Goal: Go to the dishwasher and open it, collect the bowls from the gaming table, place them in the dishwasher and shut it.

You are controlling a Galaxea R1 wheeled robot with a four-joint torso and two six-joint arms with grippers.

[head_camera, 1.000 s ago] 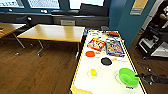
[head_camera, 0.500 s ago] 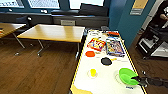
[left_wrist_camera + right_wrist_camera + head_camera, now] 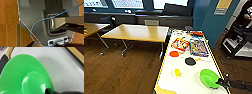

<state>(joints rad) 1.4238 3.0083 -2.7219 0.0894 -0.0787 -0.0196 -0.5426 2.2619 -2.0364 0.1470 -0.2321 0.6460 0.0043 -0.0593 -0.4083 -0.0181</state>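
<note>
No legible text, label, brand or number anywhere.

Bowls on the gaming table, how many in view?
2. The green bowl sits near the table's right edge, with the right gripper at its rim. The small yellow bowl sits mid-table, to its left. None visibly hidden.

Green bowl (image 3: 25, 75) looks like glossy smooth plastic with highlights; small yellow bowl (image 3: 177, 72) also plastic-looking. Gaming table (image 3: 65, 65) top is matt white, dotted with tiny holes, with a yellow rim. Floor (image 3: 121, 72) is dark wood planks, side table (image 3: 137, 32) light wood with a slight sheen, its legs metal.
</note>
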